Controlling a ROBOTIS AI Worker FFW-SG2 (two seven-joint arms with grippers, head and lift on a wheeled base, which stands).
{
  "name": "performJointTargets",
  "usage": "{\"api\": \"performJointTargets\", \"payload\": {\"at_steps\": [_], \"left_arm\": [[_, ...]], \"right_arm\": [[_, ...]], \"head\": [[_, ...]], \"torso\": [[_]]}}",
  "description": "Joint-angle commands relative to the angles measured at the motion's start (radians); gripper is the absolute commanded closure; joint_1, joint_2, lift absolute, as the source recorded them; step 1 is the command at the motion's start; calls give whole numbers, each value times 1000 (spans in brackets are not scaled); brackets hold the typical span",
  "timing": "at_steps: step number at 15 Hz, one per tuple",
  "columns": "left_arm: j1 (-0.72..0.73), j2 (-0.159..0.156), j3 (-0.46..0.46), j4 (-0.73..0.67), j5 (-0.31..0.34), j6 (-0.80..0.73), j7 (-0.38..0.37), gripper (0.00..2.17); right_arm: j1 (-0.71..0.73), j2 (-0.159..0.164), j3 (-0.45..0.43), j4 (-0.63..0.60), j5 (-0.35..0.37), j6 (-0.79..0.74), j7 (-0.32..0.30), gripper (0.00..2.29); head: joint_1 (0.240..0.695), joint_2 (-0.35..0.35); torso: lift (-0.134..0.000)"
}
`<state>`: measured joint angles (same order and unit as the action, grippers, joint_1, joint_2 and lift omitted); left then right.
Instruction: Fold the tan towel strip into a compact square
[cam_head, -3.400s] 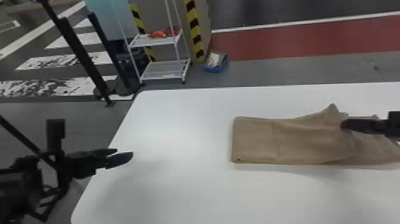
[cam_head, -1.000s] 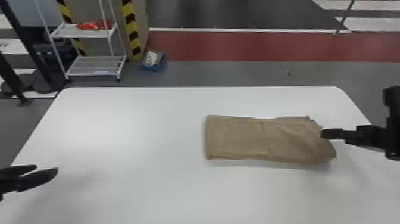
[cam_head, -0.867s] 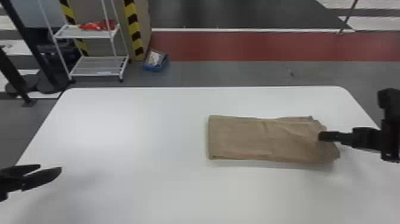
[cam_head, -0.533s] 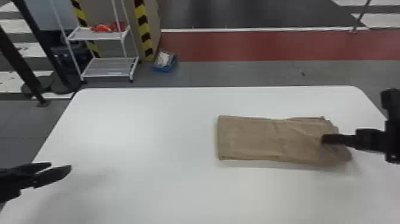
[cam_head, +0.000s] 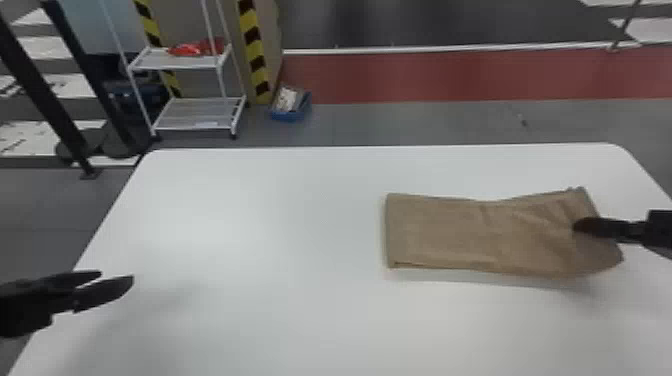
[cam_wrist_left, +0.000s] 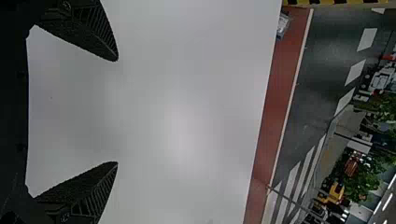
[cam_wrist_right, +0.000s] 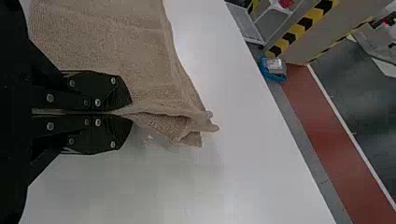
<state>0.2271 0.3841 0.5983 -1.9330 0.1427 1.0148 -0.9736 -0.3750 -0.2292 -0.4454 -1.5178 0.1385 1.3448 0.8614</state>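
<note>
Grasps the right end of the tan towel strip (cam_head: 445, 230) with the right gripper (cam_head: 584, 225), coming in across the right edge of the white table (cam_head: 225, 225). In the right wrist view, presses both flat fingers of the right gripper (cam_wrist_right: 128, 113) together on the cloth, pinching an edge of it between them, with a bunched, creased fold sticking out past the tips.

As for the towel strip, lies lengthwise along the right half of the table, well apart from the far edge and the left edge. Runs smooth and nearly straight at the left end, with layered cloth showing at its near left corner. Wrinkles toward the gripped end, rising to a raised-looking corner on the side toward the table's far edge and sagging to a rounded one toward the near edge.

Holds the left gripper (cam_head: 117, 277) over the table's left edge, well apart from the cloth. Spreads the fingers of the left gripper (cam_wrist_left: 115, 111) wide in its wrist view, released and with nothing between them.

Beyond the table's far edge, near its far left corner, stands a white shelf cart (cam_head: 192, 112), with a blue bin (cam_head: 290, 115) just beside it on the floor.
</note>
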Motion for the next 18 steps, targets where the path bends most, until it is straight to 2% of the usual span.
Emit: {"api": "performJointTargets", "payload": {"at_steps": [1, 4, 6, 7, 8, 10, 12, 14, 16, 18], "left_arm": [[0, -1, 0, -6, 0, 0, -2, 90], [0, -1, -2, -8, -3, 3, -2, 90], [0, -1, 0, -9, -6, 6, -4, 90], [0, 1, 0, -11, -6, 9, -5, 90], [0, 1, 0, -11, -8, 9, -5, 90], [0, 1, 0, -11, -11, 12, -5, 90], [0, 1, 2, -9, -12, 12, -5, 90], [4, 1, 6, -8, -14, 9, -5, 90], [9, 2, 9, -1, -14, 9, -4, 90], [9, 2, 9, 3, -14, 6, -4, 90]], "right_arm": [[-7, -22, -82, -76, -108, 75, -1, 1362], [-15, -36, -133, -133, -169, 103, -2, 1362], [-47, -35, -168, -134, -203, 103, -18, 1362], [-68, -22, -171, -131, -209, 96, -24, 1362], [-79, -4, -167, -130, -215, 96, -27, 1362], [-88, 60, -121, -131, -214, 90, -28, 1362], [-85, 122, -41, -131, -185, 72, -38, 1362], [-76, 162, 51, -131, -140, 41, -38, 1362], [-65, 191, 108, -130, -111, 32, -39, 1359], [-62, 195, 148, -130, -65, 35, -39, 1359]], "head": [[695, 66], [695, 44], [695, 32], [695, 29], [695, 25], [695, 29], [695, 79], [695, 128], [695, 172], [695, 228]], "torso": [[-128], [-128], [-128], [-128], [-128], [-128], [-128], [-128], [-128], [-128]]}}
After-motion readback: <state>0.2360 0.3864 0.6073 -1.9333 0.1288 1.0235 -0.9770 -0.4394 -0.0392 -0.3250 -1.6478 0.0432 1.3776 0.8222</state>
